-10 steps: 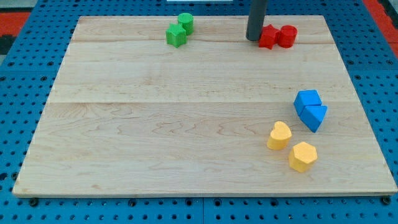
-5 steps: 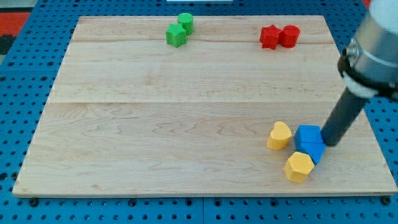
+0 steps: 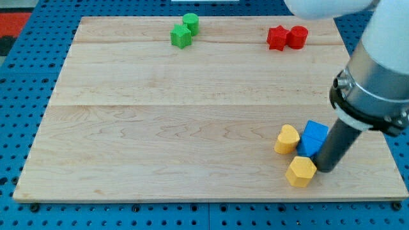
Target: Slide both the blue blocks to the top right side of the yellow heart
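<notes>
My tip sits near the board's bottom right, rod angling up toward the view's right into the big grey-white arm. No pincer on this rig, just the bare rod, so there is nothing to be open, closed or gripping. Blue blocks are immediately to the view's left and slightly above the tip, touching the rod or very nearly; only one cube-like blue shape reads clearly, the second is hidden behind the rod or merged with it, can't tell. Yellow heart lies further to the tip's left, just beyond the blue, touching or almost touching it on the blue's left side. Yellow hexagon block is right beside the tip on its left, at about the same height in the view, just below the blue and the heart. Red pair, a star-like block and a cylinder, sits well above the tip near the board's top edge, slightly to its left. Green pair, a cube-like block and a cylinder, is far up and left of the tip. Wooden board rests on a blue pegboard table.
</notes>
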